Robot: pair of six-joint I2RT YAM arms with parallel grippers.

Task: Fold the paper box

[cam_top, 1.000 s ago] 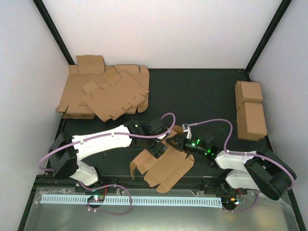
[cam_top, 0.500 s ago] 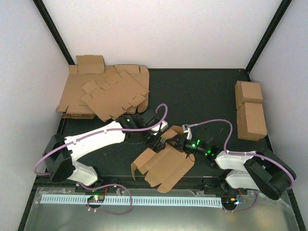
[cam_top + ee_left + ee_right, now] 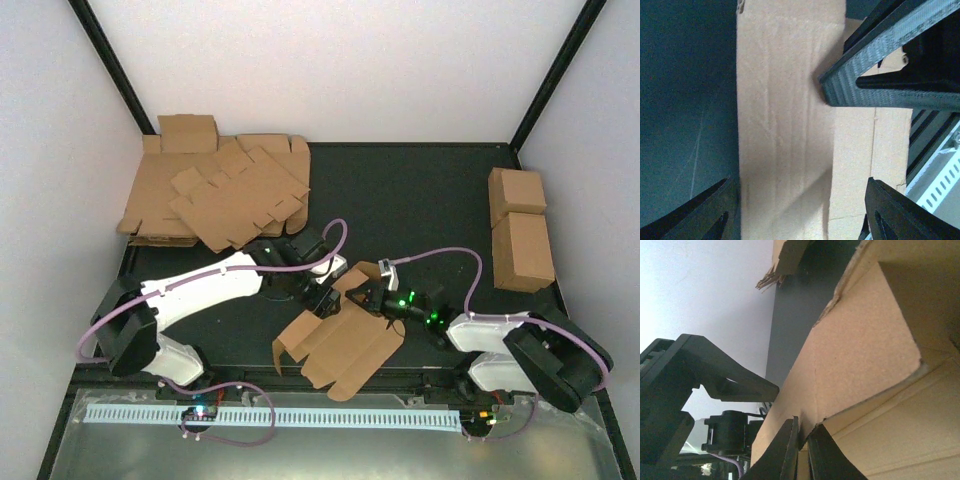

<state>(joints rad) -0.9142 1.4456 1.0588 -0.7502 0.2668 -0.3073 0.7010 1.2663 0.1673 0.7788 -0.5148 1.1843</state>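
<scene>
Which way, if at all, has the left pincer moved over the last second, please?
No. The left pincer has barely moved, still above the paper box.

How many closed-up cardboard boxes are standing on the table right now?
2. Both at the right edge of the table: the far box and the near box, touching. The blocky piece on the left heap might be a third; I cannot tell.

We see left arm (image 3: 205, 288) reaching toward 3 o'clock, left gripper (image 3: 322, 296) (image 3: 800, 215) spread wide; right arm (image 3: 482, 330) toward 10 o'clock, right gripper (image 3: 362, 296) (image 3: 803, 450) pinched nearly closed.
</scene>
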